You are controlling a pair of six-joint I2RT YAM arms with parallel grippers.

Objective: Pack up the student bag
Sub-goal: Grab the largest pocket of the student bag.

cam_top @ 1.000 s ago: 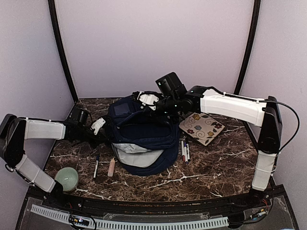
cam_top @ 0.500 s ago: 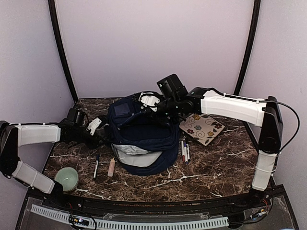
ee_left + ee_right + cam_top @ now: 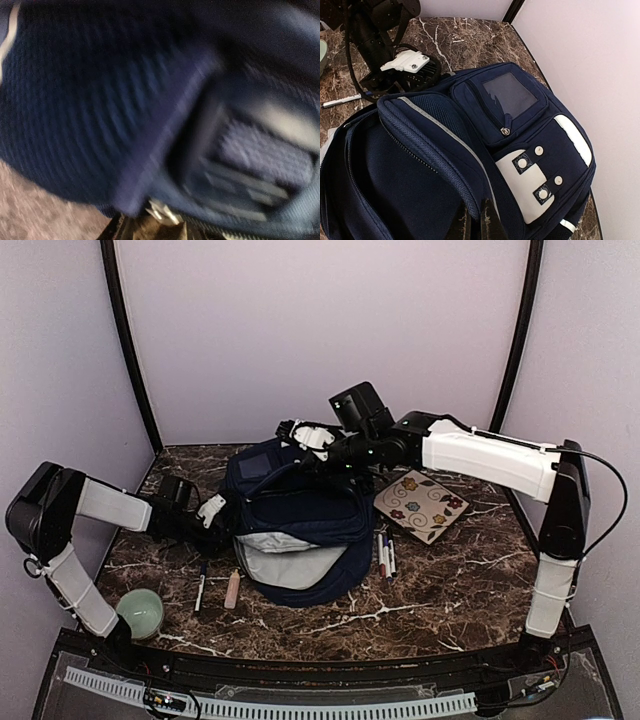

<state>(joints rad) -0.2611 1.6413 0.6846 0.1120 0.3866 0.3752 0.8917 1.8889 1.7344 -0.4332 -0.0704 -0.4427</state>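
The student bag [image 3: 290, 525] lies in the middle of the table, navy blue, its main compartment gaping toward me with light grey lining showing. My right gripper [image 3: 312, 437] hangs over the bag's far side, shut on the zippered rim of the bag's flap [image 3: 445, 150]; its dark fingertips [image 3: 492, 225] pinch that rim and hold it up. My left gripper [image 3: 214, 509] presses against the bag's left side. Its wrist view is blurred and filled with the bag's blue fabric [image 3: 100, 100], so I cannot tell how its jaws stand.
A floral notebook [image 3: 421, 505] lies right of the bag, with several pens [image 3: 385, 555] beside it. Left of the bag lie a black marker [image 3: 201, 586] and a beige tube [image 3: 233, 588]. A green cup [image 3: 140, 612] stands at the near left.
The left arm's elbow has swung up and back while its gripper stayed at the bag's left side. The right gripper has shifted slightly, still holding the flap rim.
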